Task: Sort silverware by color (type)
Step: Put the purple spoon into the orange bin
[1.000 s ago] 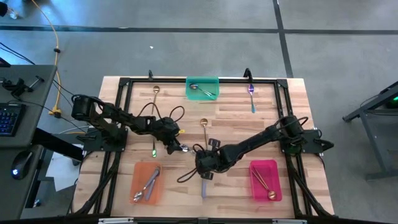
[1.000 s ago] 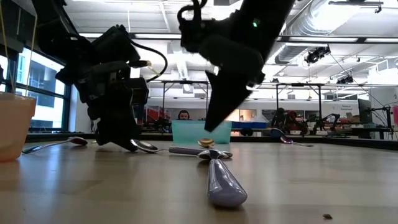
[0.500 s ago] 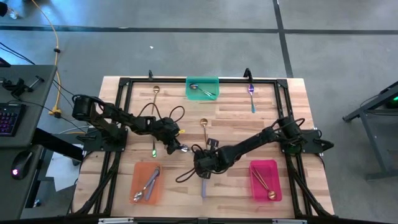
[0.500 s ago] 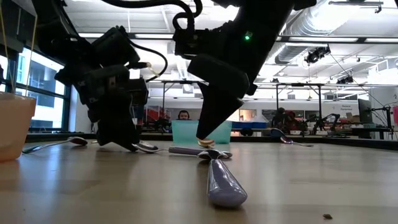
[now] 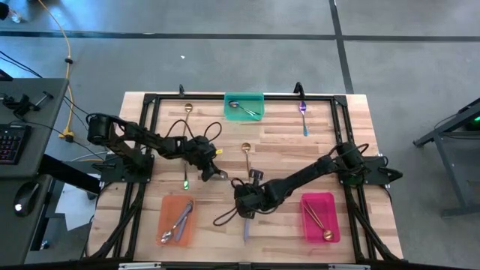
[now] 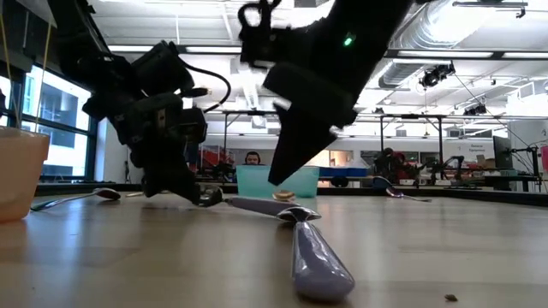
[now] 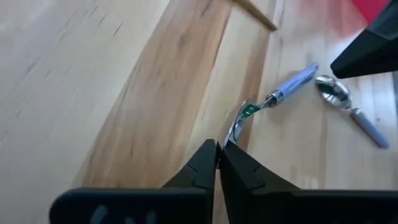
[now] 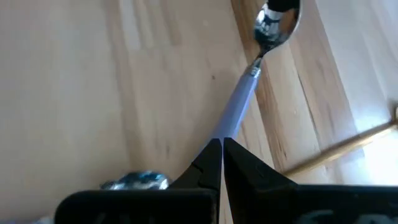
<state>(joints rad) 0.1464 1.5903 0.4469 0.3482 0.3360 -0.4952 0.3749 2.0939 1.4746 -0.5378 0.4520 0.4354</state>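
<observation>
Silver spoon (image 7: 238, 126) is pinched by its bowl in the closed left claw (image 7: 217, 151).

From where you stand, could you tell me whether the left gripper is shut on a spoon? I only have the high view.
Observer: Yes. In the left wrist view, the left gripper is shut on the silver end of the spoon.
Operator: Is the spoon off the table?
Observer: Only partly. In the low view its gripped end is raised and its other end looks down on the table.
Operator: And the right gripper?
Observer: Its wrist view shows the right gripper shut, with its tips over the lilac handle of a second spoon. I cannot tell whether it grips that handle.
</observation>
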